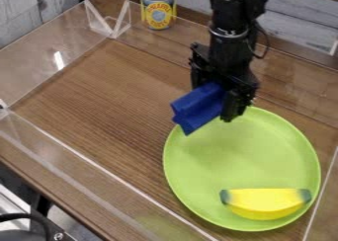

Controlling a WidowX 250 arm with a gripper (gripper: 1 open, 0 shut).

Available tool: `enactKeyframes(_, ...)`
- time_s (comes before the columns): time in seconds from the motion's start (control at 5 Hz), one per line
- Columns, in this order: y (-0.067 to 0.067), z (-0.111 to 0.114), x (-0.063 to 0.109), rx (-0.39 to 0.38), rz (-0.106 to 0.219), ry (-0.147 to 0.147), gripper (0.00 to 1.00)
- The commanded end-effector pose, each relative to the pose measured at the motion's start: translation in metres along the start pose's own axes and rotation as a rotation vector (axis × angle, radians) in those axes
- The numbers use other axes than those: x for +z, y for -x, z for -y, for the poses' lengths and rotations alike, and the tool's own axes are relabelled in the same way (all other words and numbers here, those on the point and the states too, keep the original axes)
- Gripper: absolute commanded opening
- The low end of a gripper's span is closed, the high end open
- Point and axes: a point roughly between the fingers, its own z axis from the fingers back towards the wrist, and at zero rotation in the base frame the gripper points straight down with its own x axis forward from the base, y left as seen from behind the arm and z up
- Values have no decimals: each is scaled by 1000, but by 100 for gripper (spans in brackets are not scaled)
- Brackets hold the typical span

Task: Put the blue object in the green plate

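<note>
The blue object [200, 111] hangs tilted in the air over the far-left rim of the green plate [244, 166]. My black gripper [224, 99] comes down from above and is shut on the block's right end. The lime-green plate lies on the wooden table at the front right, and its middle shows bare. The fingertips are partly hidden behind the block.
A yellow banana-shaped piece [267, 201] lies in the plate's near part. Clear acrylic walls [53, 62] fence the wooden table on the left and front. A yellow-labelled can [158, 15] stands at the back.
</note>
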Motion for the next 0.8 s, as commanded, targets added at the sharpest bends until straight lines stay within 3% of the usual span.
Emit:
enactKeyframes(0.0,-12,12,28,17,116,-6,0)
enactKeyframes(0.4,-14,31,32,40,159,8,0)
enactKeyframes(0.6,-15,36,30,47,176,17,100)
